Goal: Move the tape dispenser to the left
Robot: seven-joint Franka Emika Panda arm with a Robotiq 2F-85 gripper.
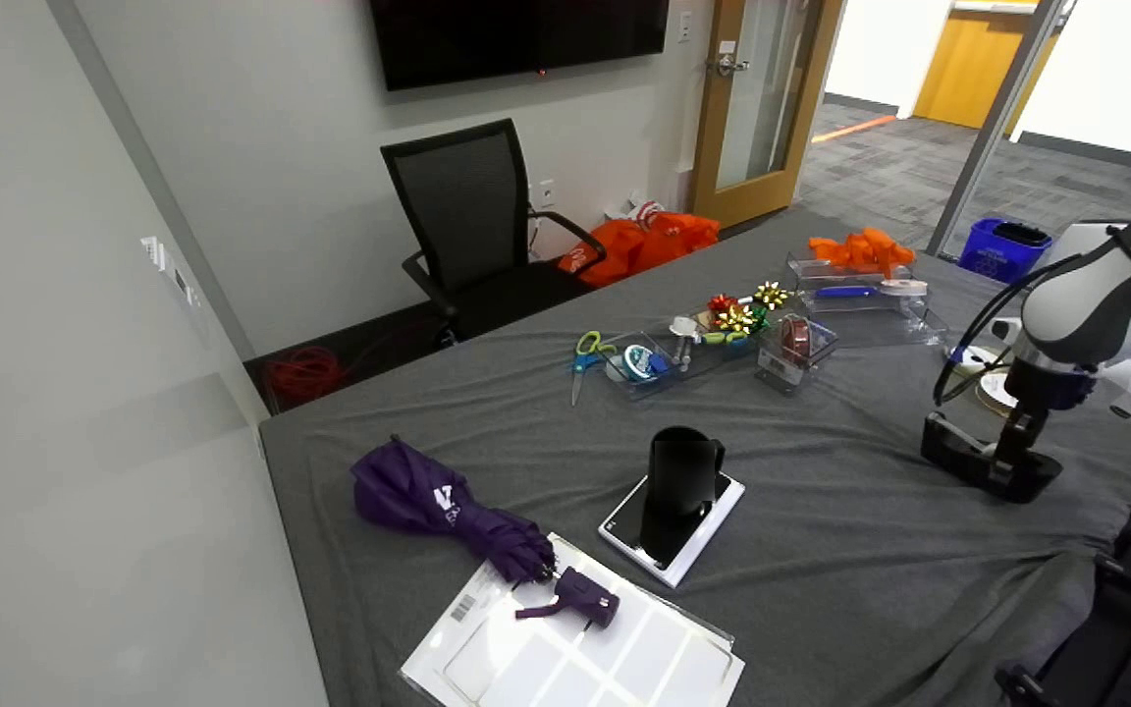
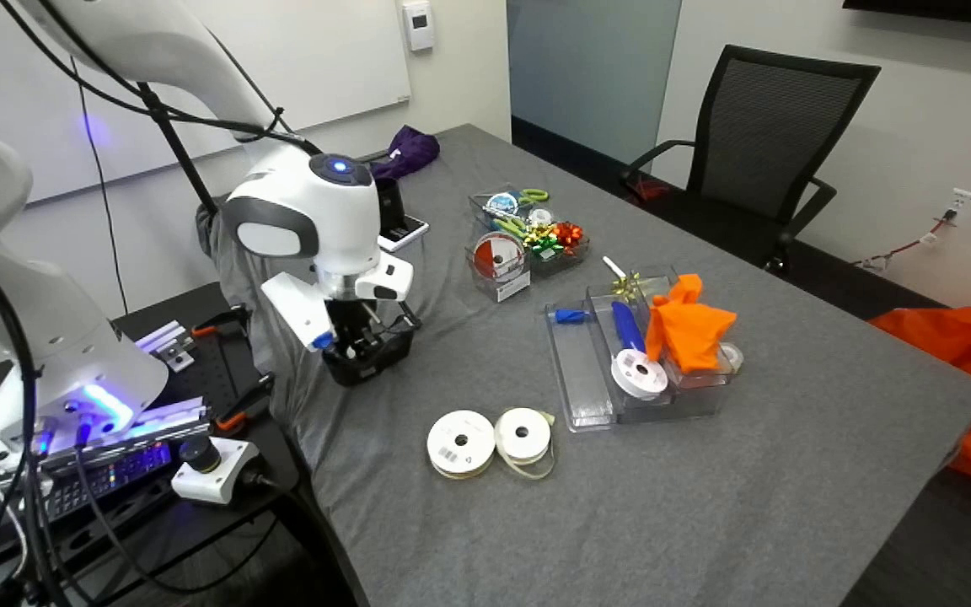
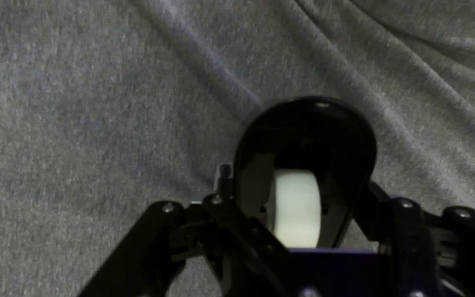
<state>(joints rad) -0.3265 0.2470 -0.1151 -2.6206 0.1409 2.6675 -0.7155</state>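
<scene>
The tape dispenser (image 2: 372, 362) is near the edge of the surface (image 2: 637, 514) closest to the arm's base (image 2: 72, 371). It seems held from above, across its width, probably because the narrow body gives a firm grip for carrying it left; the tape roll (image 3: 297, 206) sits between the fingers (image 3: 222, 194). The claw (image 3: 296, 189) is partway apart and appears clamped on the dispenser, one finger against each side. Whether the dispenser is lifted or rests on the surface, I cannot tell.
</scene>
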